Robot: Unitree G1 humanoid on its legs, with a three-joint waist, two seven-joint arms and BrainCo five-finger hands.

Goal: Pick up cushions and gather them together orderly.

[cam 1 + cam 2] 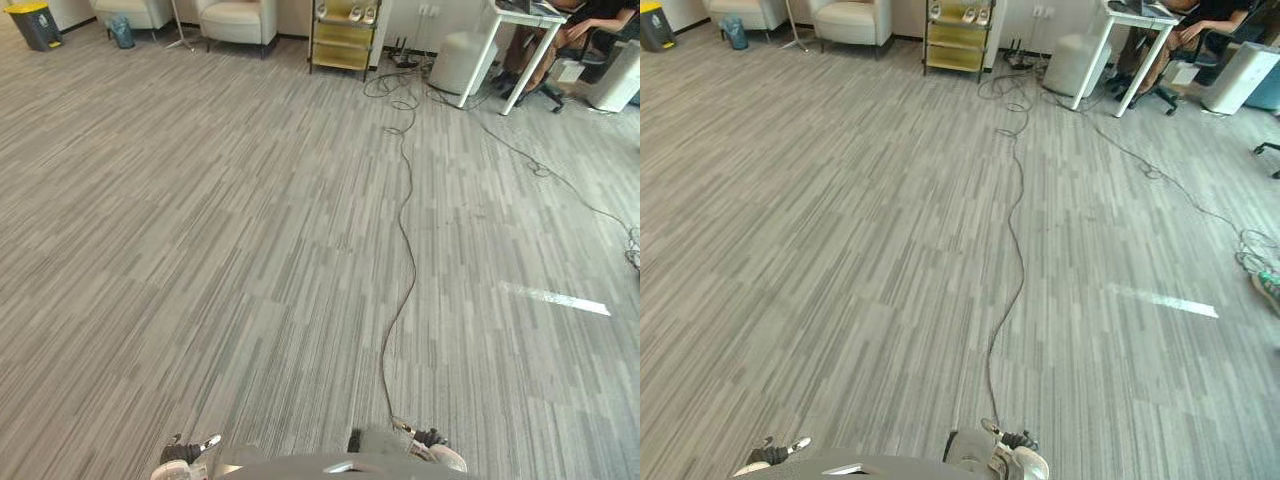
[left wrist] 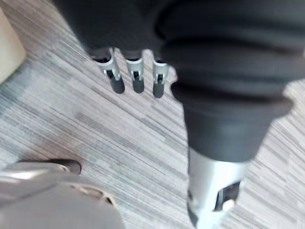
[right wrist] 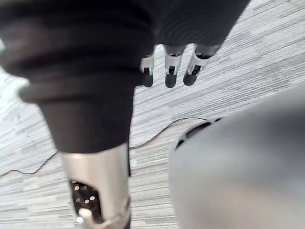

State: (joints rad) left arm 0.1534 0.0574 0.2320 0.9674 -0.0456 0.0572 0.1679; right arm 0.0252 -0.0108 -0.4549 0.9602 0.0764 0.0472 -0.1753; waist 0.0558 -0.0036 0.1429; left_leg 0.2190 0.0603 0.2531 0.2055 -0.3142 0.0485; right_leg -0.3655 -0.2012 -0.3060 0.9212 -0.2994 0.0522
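The left robot hand point(image 2: 136, 78) and right robot hand point(image 3: 170, 75) are hanging relaxed and empty above the floor point(image 1: 250, 250), probably awaiting cushions.

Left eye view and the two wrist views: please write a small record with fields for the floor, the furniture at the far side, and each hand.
floor: grey striped carpet
far left: dark bin with a yellow lid
far wall: two pale armchairs, then a low shelf unit
far right: white table, with a person seated at it
left hand: open, fingers straight, over the carpet, holding nothing
right hand: open, fingers straight, over the carpet, holding nothing
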